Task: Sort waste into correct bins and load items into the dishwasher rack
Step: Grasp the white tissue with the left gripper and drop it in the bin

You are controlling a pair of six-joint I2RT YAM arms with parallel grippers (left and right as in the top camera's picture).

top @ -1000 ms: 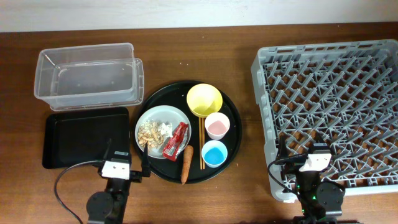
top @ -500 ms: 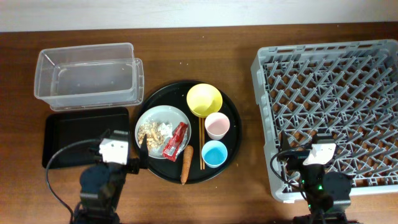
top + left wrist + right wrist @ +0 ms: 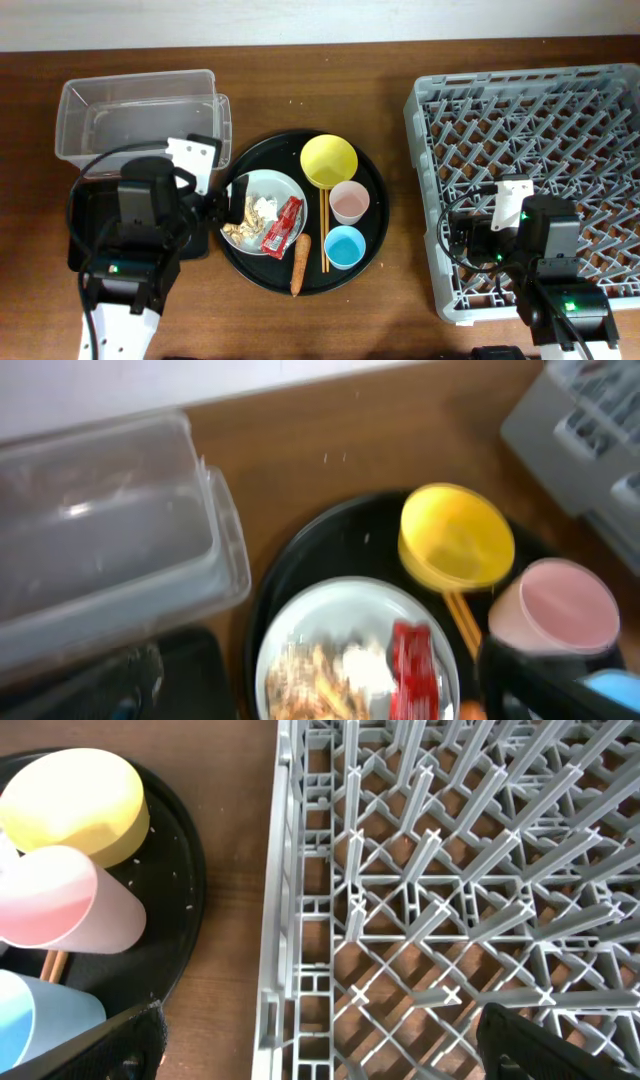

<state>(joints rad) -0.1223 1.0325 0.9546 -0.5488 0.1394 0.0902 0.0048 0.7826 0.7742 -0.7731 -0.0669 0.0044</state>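
The white plate [image 3: 262, 190] lies on the round black tray [image 3: 372, 222] and bears beige food scraps [image 3: 238, 210], a white tissue [image 3: 265, 207] and a red wrapper [image 3: 283, 225]. The carrot [image 3: 299, 265], chopsticks [image 3: 324, 230], yellow bowl [image 3: 329, 160], pink cup [image 3: 349, 202] and blue cup [image 3: 344, 246] are on the same tray. My left gripper [image 3: 226, 203] is open and empty, above the plate's left edge; the blurred left wrist view shows the plate [image 3: 350, 605] between its fingers [image 3: 330, 695]. My right gripper [image 3: 320, 1050] is open and empty over the grey rack's [image 3: 530, 130] front left wall.
The clear tub [image 3: 140, 125] stands at the back left. The shallow black tray [image 3: 95, 215] lies in front of it, partly under my left arm. Bare wood lies between the round tray and the rack [image 3: 450, 870].
The left arm has moved away from the table's front edge. The left gripper now reaches the plate's left side; the right one still sits over the rack's front left part.
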